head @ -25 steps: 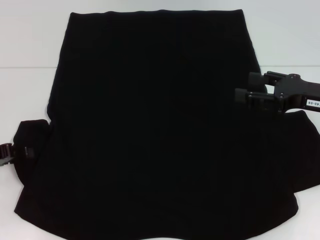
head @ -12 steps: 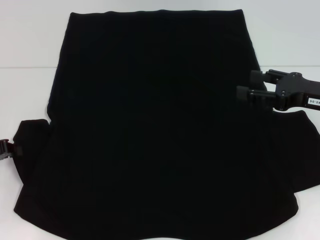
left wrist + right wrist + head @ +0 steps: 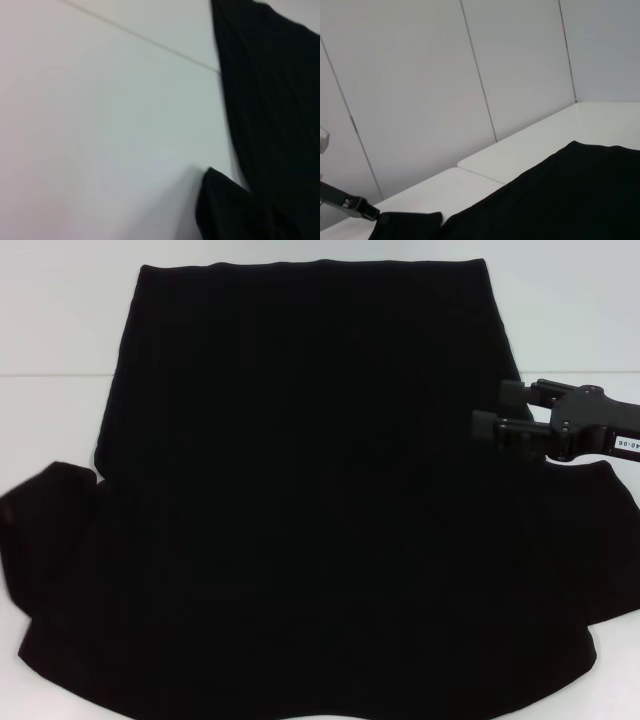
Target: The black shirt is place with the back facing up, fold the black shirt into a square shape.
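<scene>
The black shirt (image 3: 300, 490) lies spread flat on the white table (image 3: 60, 420), its hem at the far side and both sleeves toward me. My right gripper (image 3: 489, 408) hovers open over the shirt's right edge, just beyond the right sleeve (image 3: 600, 540), with nothing between its fingers. The left sleeve (image 3: 50, 530) reaches the picture's left border. The head view does not show my left gripper; in the right wrist view the left gripper (image 3: 355, 206) is a thin dark piece at the tip of the left sleeve (image 3: 405, 225). The left wrist view shows the shirt (image 3: 270, 100) beside bare table.
White table surface (image 3: 100, 125) extends to the left of the shirt, crossed by a thin seam (image 3: 140, 40). White wall panels (image 3: 445, 90) stand behind the table. Bare table strips flank the shirt's far corners (image 3: 570, 330).
The left gripper has slid out of the head view past the left border, and the left sleeve now stretches farther left. The right gripper stayed still.
</scene>
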Available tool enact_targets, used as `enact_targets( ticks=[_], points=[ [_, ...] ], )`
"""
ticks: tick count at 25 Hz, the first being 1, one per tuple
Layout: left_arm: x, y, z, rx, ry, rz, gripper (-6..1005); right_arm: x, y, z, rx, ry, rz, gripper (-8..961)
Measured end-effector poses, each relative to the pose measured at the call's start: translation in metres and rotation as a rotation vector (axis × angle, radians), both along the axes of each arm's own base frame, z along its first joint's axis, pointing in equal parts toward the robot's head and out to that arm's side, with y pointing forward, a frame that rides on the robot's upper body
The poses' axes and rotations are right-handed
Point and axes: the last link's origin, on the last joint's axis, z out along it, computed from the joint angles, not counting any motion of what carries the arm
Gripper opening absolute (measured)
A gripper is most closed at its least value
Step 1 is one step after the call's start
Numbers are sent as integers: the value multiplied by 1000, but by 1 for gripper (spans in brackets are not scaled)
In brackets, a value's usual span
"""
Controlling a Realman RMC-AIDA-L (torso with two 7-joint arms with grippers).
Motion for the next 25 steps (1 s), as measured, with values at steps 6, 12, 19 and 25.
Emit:
enact_targets(
  ticks=[6, 12, 19, 25],
  points=[
    [-3, 8, 13, 61, 63, 1, 30, -1, 0, -1, 0, 8, 1, 848],
    [-2, 14, 15, 78, 91, -9, 32, -2, 0, -2, -1, 10, 1, 848],
    [-2, 16, 17, 96, 99, -10, 35, -2, 0, -1, 0, 10, 2, 842],
    [9, 17, 12, 84, 20, -47, 36, -1, -1, -2, -2, 11, 0, 832]
  ],
)
